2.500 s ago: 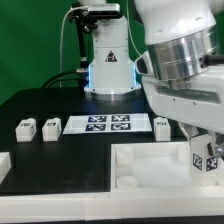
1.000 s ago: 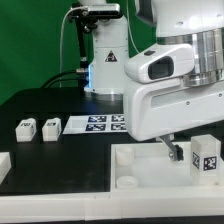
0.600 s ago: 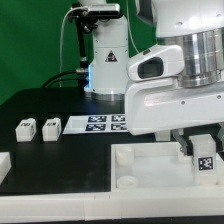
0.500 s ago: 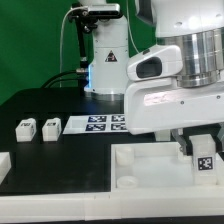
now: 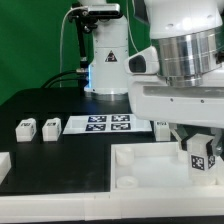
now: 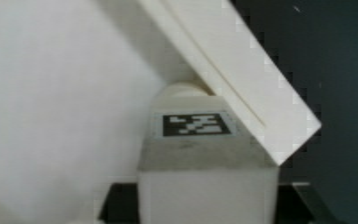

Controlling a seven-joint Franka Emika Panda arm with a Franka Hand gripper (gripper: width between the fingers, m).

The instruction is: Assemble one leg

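My gripper (image 5: 200,148) is shut on a leg (image 5: 200,156), a small white post with a marker tag. It holds the leg upright at the near right corner of the large white tray-like part (image 5: 150,168), on the exterior view's right. In the wrist view the leg (image 6: 202,160) fills the space between my dark fingers (image 6: 126,200), and its rounded end meets the tray's rim (image 6: 247,75). I cannot tell whether the leg sits in a socket. Two more legs (image 5: 24,127) (image 5: 50,126) lie on the exterior view's left, and another (image 5: 161,123) lies behind the tray.
The marker board (image 5: 100,123) lies flat on the black table between the loose legs. A small white block (image 5: 3,165) sits at the exterior view's left edge. The robot base (image 5: 105,60) stands at the back.
The wrist has turned while holding the leg, and the hand has stayed at about the same height. The leg has stayed at the tray's near right corner, shifting slightly left.
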